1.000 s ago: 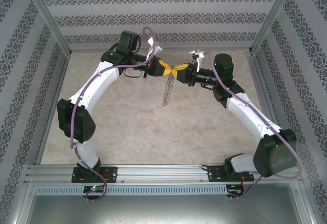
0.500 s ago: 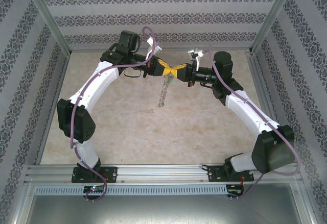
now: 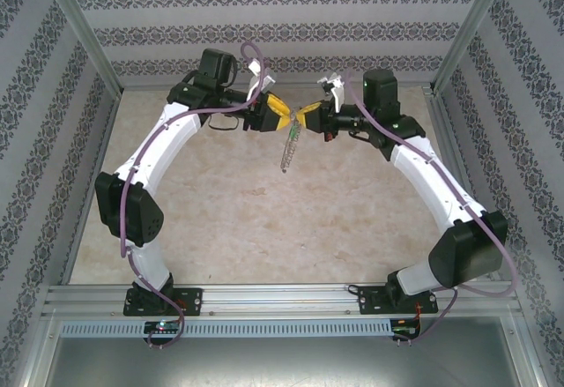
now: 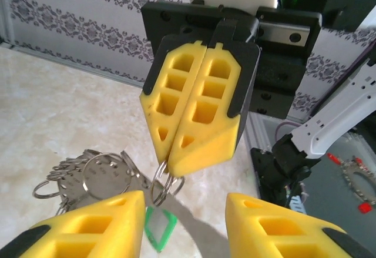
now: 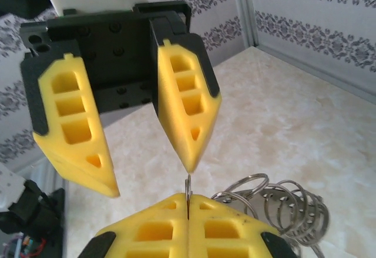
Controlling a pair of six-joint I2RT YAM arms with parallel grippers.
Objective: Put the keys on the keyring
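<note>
Above the far middle of the surface (image 3: 220,219): right hand (image 3: 302,119) clamped together on one small loop of the keyring (image 3: 286,151), remainder hanging free below. Facing it, left hand (image 3: 282,115) apart, gripping nothing. Green-headed key (image 4: 158,234) just beneath the clamped loop.

The top external camera looks down from above and behind the arm bases over the whole surface (image 3: 264,219). Each wrist camera sits close behind its own fingers, facing the other's; left fingers (image 4: 88,228) and right fingers (image 5: 164,211) appear in all three views
</note>
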